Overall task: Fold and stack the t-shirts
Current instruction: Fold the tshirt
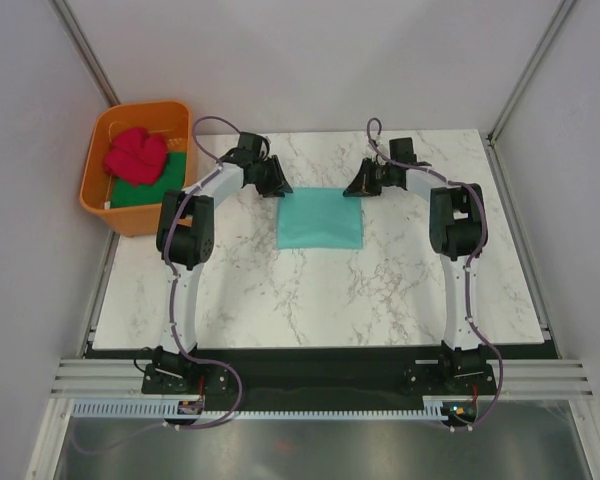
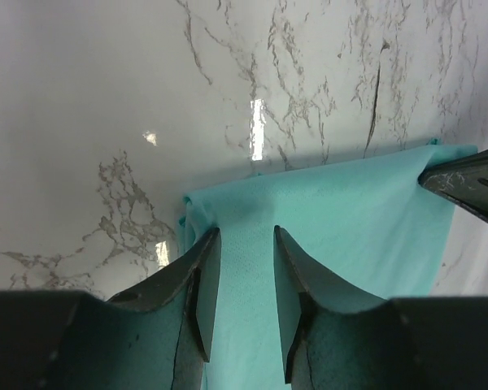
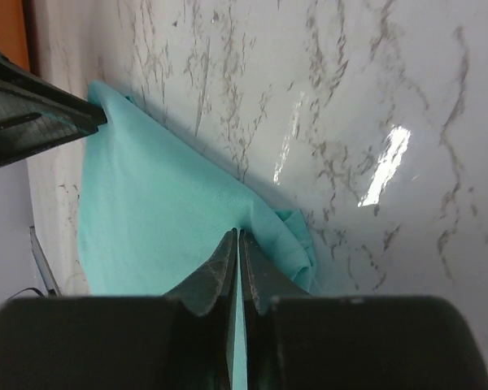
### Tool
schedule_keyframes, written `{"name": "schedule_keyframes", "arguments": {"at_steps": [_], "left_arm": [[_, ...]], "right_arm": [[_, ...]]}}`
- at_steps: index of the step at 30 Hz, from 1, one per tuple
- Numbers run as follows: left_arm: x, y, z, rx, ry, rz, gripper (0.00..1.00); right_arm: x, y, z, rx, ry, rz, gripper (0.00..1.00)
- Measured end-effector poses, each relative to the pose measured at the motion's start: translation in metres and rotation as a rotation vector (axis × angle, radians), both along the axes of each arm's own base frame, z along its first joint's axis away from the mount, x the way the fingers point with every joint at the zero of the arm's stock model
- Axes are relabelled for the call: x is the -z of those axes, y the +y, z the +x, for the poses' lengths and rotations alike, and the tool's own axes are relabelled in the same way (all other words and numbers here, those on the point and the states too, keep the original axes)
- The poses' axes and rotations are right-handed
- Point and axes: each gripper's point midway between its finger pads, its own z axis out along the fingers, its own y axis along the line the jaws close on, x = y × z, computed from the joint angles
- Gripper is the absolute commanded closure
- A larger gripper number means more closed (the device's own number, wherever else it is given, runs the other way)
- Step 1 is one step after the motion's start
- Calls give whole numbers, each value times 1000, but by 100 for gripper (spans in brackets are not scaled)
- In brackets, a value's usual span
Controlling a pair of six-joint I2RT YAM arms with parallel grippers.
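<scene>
White marble counter [image 1: 410, 290] carries the teal t-shirt [image 1: 320, 220], folded flat at its middle. The red t-shirt [image 1: 137, 153] and dark green t-shirt [image 1: 140, 192] lie in the orange tub [image 1: 92, 192]. My right hand [image 3: 238, 237] is pinched on one far corner. My left hand [image 2: 246, 237] straddles the other, jaws parted. I should close left firmly, then lift both corners level and together.

Bright even overhead light, white glare on glossy marble tabletop [image 3: 390, 81]
</scene>
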Motion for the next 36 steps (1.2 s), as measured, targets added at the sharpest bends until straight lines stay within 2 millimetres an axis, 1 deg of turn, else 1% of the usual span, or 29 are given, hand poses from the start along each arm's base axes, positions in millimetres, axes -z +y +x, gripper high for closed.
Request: {"name": "schedule_keyframes", "arguments": {"at_steps": [2,6,8,10,11,12,13,15,16,19,20,21,22,24,26,27,29,30,31,32,33,36], "left_arm": [[-2,2,3,-5,-12,10,60],[-7,2,8,1,-35,14,60],[-9,2,6,1,-34,15,58],[-15,4,1,2,-34,15,57],[-21,5,-3,2,-37,14,57],[-28,6,-9,4,-39,12,57],[-40,7,-16,6,-49,5,57],[-68,6,-27,16,-85,-13,57],[-86,6,-36,21,-113,-22,57],[-124,-3,-65,51,-171,-43,57],[-130,-8,-73,65,-184,-50,57],[-133,-14,-82,79,-189,-57,57],[-131,-18,-88,89,-182,-58,57],[-113,-27,-104,111,-138,-52,57],[-81,-30,-122,119,-58,-30,57],[-64,-28,-131,114,-15,-13,57],[-31,-19,-148,90,73,30,58],[-15,-13,-155,75,114,57,58],[0,-7,-161,57,151,83,58],[10,-2,-165,47,178,100,58],[16,0,-168,33,202,98,58],[14,4,-162,3,182,108,58]], "right_arm": [[-1,-3,8,4,-11,25,83],[-8,-9,14,18,-13,68,71],[-13,-10,16,22,-21,81,70],[-19,-11,13,28,-23,93,73],[-24,-11,10,30,-19,97,74],[-30,-11,4,31,-18,102,75],[-39,-10,-2,29,-20,107,78],[-58,-4,-15,16,-38,117,82],[-67,0,-23,6,-48,122,85],[-90,23,-50,-54,-77,139,87],[-93,32,-58,-77,-80,143,87],[-94,44,-68,-106,-78,147,89],[-93,53,-76,-131,-71,151,89],[-83,76,-96,-189,-42,159,89],[-70,93,-118,-246,3,176,89],[-60,98,-127,-270,27,183,89],[-35,99,-139,-288,85,185,90],[-20,96,-143,-284,126,184,91],[1,90,-148,-273,181,180,91],[7,85,-149,-264,211,191,91],[9,81,-151,-271,240,219,91],[5,73,-147,-265,236,238,91]]}}
